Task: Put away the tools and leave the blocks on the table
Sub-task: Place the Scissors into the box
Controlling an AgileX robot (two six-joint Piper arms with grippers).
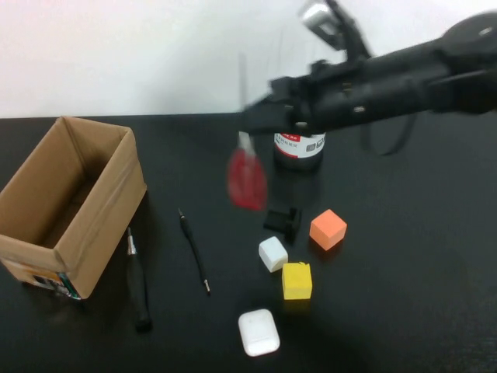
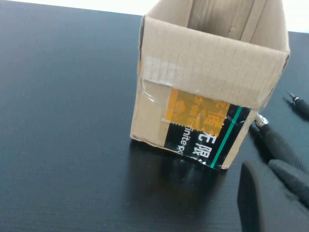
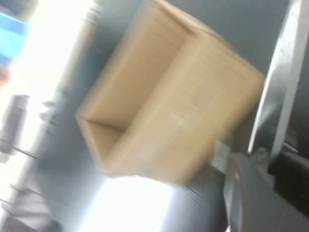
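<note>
My right gripper (image 1: 254, 124) reaches in from the right and is shut on the red-handled scissors (image 1: 247, 180), held in the air above the table (image 1: 419, 295). The red handles hang down and the blades point up. The steel blades (image 3: 285, 72) show in the right wrist view beside the gripper (image 3: 263, 181). The black pen-like rod (image 1: 193, 250) and the black-handled screwdriver (image 1: 138, 280) lie on the table right of the cardboard box. The orange cube (image 1: 328, 228), yellow cube (image 1: 297, 280) and white cube (image 1: 272, 253) sit together at centre. My left gripper (image 2: 265, 193) is held above the table, facing the box's labelled end from a distance.
An open cardboard box (image 1: 109, 210) stands at the left; it also shows in the left wrist view (image 2: 212, 63) and the right wrist view (image 3: 183, 111). A black jar with a red label (image 1: 299, 149) stands behind the scissors. A black clip (image 1: 283, 220) and a white case (image 1: 258, 332) lie near the cubes.
</note>
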